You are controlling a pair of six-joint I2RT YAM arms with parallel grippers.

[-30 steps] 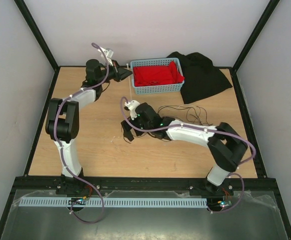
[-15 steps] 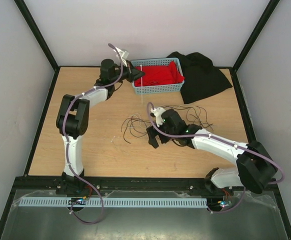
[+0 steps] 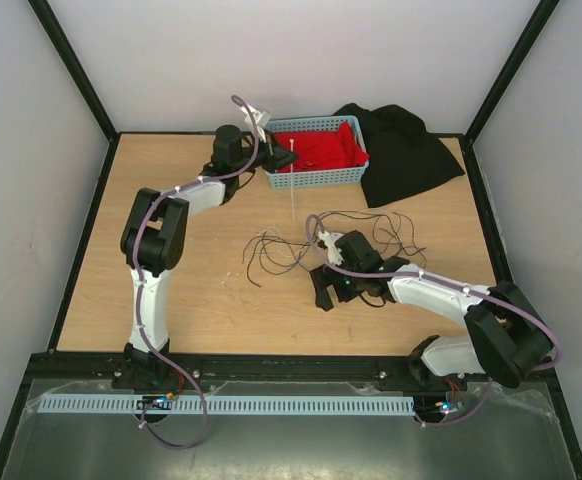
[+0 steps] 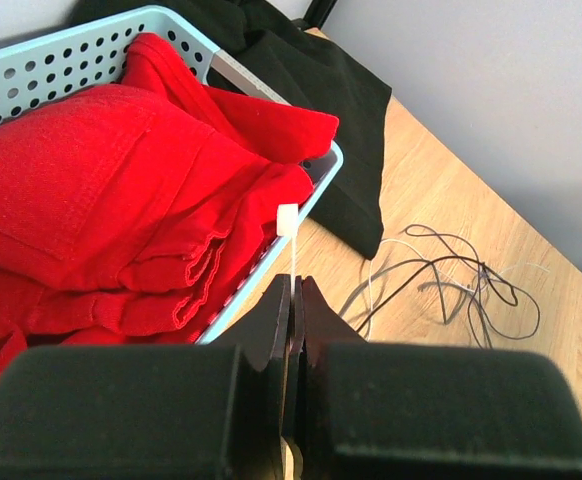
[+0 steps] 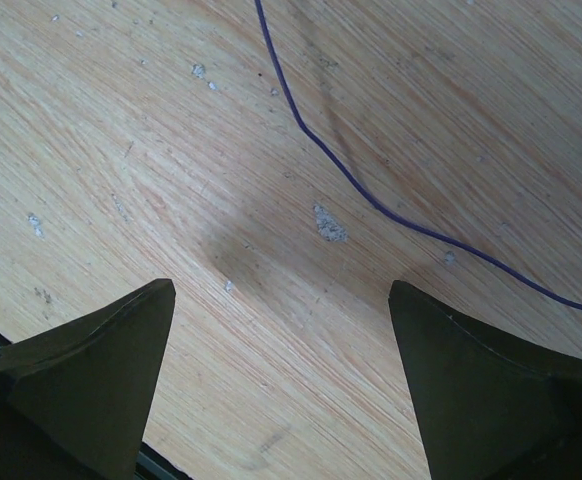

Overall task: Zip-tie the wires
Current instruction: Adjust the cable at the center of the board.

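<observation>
The wires (image 3: 276, 250) are thin dark strands lying in loose loops on the wooden table, with more of them to the right (image 3: 381, 228). They also show in the left wrist view (image 4: 441, 285). My left gripper (image 3: 271, 152) is at the basket's front left corner, shut on a thin white zip tie (image 3: 290, 195) that hangs down toward the table. In the left wrist view the tie's head (image 4: 287, 220) sticks out past the shut jaws (image 4: 296, 290). My right gripper (image 3: 321, 290) is open and empty, low over bare wood just near of the wires. One strand (image 5: 371, 200) crosses ahead of its jaws (image 5: 281, 295).
A light blue basket (image 3: 316, 178) holding red cloth (image 3: 316, 148) stands at the back centre. A black cloth (image 3: 406, 150) lies to its right. Black frame rails run along the table edges.
My left gripper has swung right with the zip tie to the basket. My right gripper has moved right and nearer, off the left loops, which now lie uncovered on the table.
</observation>
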